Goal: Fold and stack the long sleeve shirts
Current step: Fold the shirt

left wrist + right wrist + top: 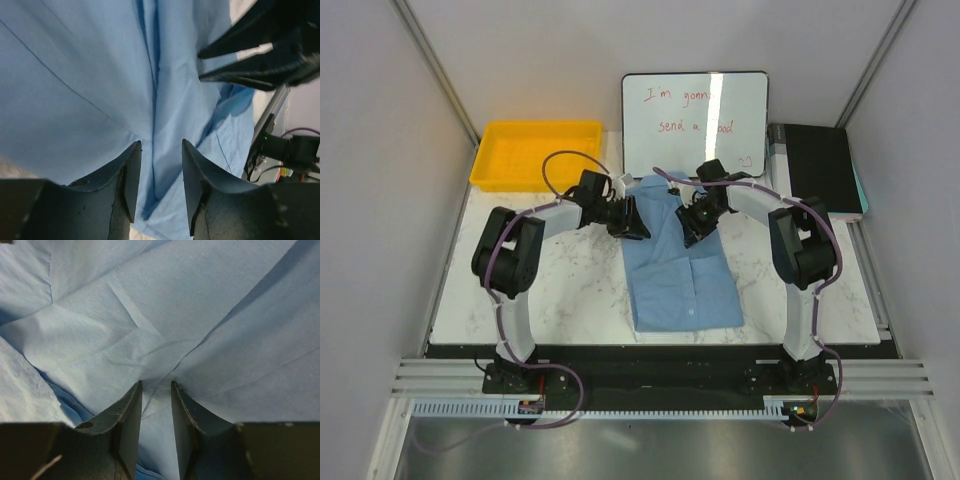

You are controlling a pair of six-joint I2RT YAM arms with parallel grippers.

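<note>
- Shirt [682,275] — light blue, on the table [560,290], collar at 12 o'clock.
- Left gripper [636,226] — jaws part open, above its 10 o'clock edge.
- Right gripper [691,236] releases cloth near 1 o'clock.

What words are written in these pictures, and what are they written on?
"I'm gonn": red handwriting, top line of the whiteboard; glare hides the rest of the line.
"send a ...ood": red handwriting, second line of the whiteboard; glare hides the start of the last word.
Small red mark in the whiteboard's lower right corner: too small to read.
Light blue shirt: no words can be seen in any view.
</note>
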